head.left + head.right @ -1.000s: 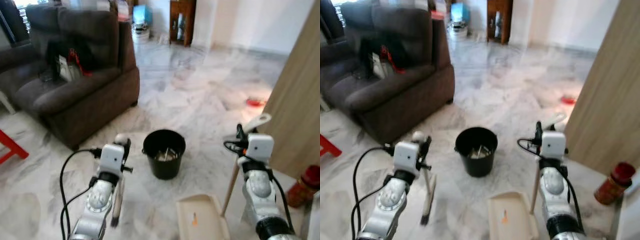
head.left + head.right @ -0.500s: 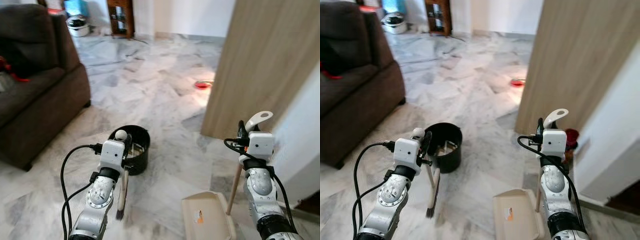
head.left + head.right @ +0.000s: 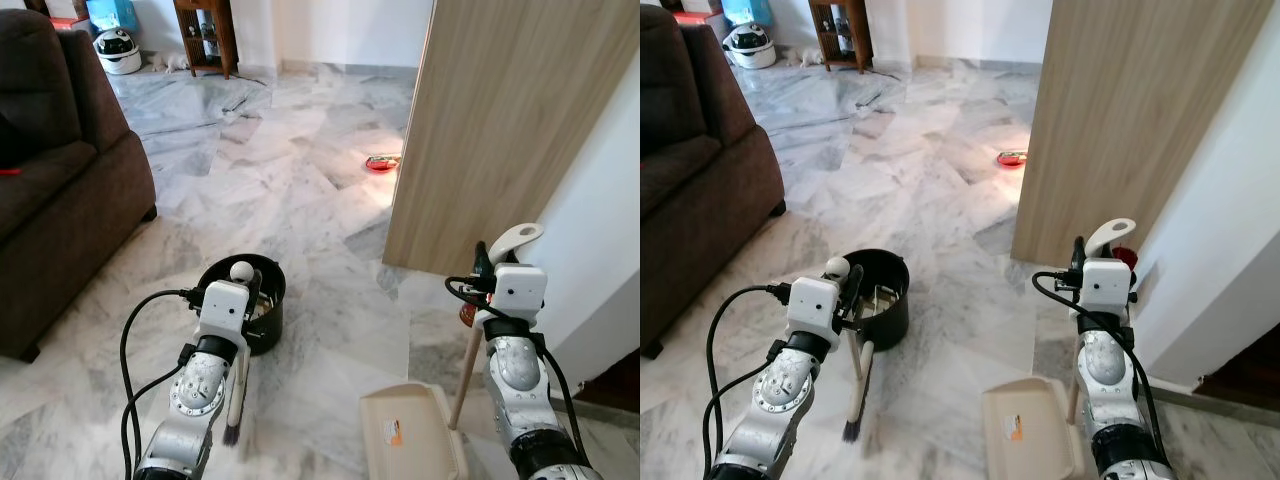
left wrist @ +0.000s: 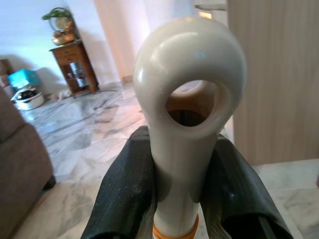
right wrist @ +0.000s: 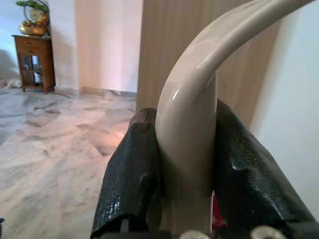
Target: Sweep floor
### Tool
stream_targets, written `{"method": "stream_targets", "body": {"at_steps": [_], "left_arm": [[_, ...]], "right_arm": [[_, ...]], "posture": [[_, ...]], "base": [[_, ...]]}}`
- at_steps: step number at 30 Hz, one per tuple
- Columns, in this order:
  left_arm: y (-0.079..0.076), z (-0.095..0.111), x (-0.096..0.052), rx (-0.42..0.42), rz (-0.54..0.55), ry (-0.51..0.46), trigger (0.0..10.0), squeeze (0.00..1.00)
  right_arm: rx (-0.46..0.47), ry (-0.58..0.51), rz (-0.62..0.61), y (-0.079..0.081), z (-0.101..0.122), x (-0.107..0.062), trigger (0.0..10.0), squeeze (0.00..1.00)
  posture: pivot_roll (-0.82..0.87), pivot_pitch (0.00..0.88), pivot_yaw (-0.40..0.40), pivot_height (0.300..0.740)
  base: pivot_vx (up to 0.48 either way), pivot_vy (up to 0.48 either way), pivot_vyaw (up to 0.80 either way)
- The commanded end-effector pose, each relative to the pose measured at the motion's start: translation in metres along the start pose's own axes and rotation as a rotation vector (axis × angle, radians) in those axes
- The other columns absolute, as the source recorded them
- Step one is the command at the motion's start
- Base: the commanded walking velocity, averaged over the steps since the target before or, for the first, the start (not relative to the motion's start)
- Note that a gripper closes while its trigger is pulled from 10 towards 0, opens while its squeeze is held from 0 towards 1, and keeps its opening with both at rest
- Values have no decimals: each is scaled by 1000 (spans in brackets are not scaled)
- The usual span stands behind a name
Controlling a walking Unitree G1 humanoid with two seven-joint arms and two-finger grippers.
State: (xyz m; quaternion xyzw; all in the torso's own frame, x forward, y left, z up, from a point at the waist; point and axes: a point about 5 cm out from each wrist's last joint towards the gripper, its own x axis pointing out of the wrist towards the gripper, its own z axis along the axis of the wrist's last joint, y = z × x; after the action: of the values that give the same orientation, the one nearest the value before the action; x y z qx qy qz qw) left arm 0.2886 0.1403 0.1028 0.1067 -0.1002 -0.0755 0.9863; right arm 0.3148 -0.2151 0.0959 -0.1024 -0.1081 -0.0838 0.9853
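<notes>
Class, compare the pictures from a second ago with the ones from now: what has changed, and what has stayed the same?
Mainly the view: the robot has turned to its right, so the sofa slides off to the left and the wooden panel and white wall come into sight. Nothing was picked up or let go. The left gripper still clamps the brush and the right gripper the dustpan handle, with the black bucket standing ahead.

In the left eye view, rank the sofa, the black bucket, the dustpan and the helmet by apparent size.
1. sofa
2. dustpan, though nearness inflates it
3. black bucket, close to the dustpan
4. helmet, farthest away
</notes>
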Motion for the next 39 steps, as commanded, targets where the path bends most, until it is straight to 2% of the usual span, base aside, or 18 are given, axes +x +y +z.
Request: {"method": "stream_targets", "body": {"at_steps": [1, 12, 14, 32, 39], "left_arm": [[-1, 8, 5, 33, -17, -50, 10000, 0], [-4, 9, 7, 80, -29, -53, 10000, 0], [-5, 9, 7, 67, -33, -53, 10000, 0], [-5, 8, 9, 70, -25, -60, 10000, 0], [-1, 7, 11, 59, 7, -52, 10000, 0]], "right_arm": [[-2, -36, -15, -3, 8, 6, 10000, 0], [-6, -31, -23, -5, 8, 7, 10000, 0], [-8, -31, -24, -6, 8, 7, 10000, 0], [-14, -31, -26, -6, 9, 7, 10000, 0], [-12, -41, -48, -12, 9, 2, 10000, 0]], "posture": [[46, 0, 33, 740], [48, 0, 30, 740], [48, 0, 28, 740], [37, 0, 25, 740], [26, 0, 27, 740]], "base": [[0, 0, -800], [0, -210, -800], [0, -362, -800], [0, 0, -800], [0, 0, -800]]}}
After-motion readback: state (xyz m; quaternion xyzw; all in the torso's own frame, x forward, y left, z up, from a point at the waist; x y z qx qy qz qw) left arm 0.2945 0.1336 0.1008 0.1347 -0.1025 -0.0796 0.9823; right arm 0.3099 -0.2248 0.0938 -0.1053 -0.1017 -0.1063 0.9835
